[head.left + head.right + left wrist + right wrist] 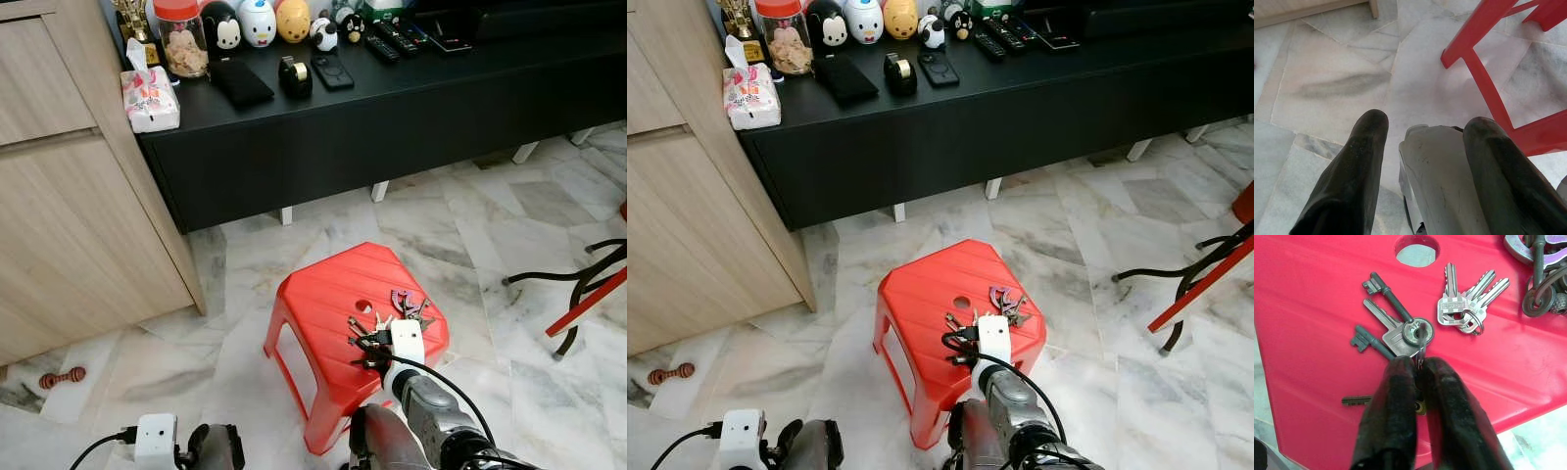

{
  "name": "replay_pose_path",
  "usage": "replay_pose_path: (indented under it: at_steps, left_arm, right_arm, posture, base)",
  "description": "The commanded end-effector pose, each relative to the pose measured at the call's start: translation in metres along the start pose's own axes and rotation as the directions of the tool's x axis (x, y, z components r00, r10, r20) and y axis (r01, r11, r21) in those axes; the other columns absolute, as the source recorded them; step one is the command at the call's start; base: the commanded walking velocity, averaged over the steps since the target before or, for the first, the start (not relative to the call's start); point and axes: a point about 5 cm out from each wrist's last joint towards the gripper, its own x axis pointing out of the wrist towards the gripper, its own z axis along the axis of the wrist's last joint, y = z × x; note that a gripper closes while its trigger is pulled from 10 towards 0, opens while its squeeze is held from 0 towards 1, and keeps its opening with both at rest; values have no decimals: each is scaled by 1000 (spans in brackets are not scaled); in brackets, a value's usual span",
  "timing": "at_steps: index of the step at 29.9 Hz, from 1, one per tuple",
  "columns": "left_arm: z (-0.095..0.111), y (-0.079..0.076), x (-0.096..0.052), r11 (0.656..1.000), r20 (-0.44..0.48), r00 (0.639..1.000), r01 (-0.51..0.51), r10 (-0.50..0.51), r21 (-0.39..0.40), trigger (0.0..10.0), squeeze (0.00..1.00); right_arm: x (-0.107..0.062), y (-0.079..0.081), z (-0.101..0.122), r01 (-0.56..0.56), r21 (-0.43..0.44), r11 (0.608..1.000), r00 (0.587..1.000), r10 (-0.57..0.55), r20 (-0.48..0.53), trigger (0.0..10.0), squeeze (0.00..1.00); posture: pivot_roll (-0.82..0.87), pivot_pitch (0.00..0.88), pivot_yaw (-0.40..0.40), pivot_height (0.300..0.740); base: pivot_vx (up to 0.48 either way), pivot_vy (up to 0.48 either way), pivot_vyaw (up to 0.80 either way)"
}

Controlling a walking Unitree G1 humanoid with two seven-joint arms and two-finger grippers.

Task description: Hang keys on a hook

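I have the right gripper (1418, 367) clenched on the keys' (1400, 330) ring atop the stool (323, 294), ready to lift; left gripper (1420, 142) idles released

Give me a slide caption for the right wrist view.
Right gripper fingers pinched on a bunch of keys lying on the red stool.

home living room: remotes (394, 39), marble floor (460, 225).

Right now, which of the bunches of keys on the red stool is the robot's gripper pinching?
The right gripper pinches the bunch with the old long-shafted keys. The small bunch of flat silver keys lies apart, untouched, on the red stool.
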Motion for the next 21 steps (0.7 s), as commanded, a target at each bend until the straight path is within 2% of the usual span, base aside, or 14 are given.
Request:
replay_pose_path:
  at_steps: [1,15,20,21]
  left_arm:
    - [-73,-22,-39,997,-303,950,75,-80,-28,10000,0]
    - [-72,-23,-37,997,-313,946,80,-83,-23,10000,0]
    - [-71,-23,-35,997,-314,946,79,-81,-21,10000,0]
    - [-70,-23,-35,997,-313,946,77,-79,-20,10000,0]
  right_arm:
    - [-1,-4,-4,15,6,1000,1000,-15,-9,0,0]
    - [-2,-4,-4,15,-2,1000,1000,-15,0,0,0]
    - [-2,-7,7,44,-5,999,995,-43,90,0,0]
    - [-3,-8,13,44,-13,999,990,-41,137,0,0]
  posture:
    - [116,216,-136,615]
    - [114,209,-138,615]
    - [117,203,-138,615]
    - [114,198,-139,615]
  base:
    - [0,0,0]
    - [0,0,0]
    - [0,0,0]
    - [0,0,0]
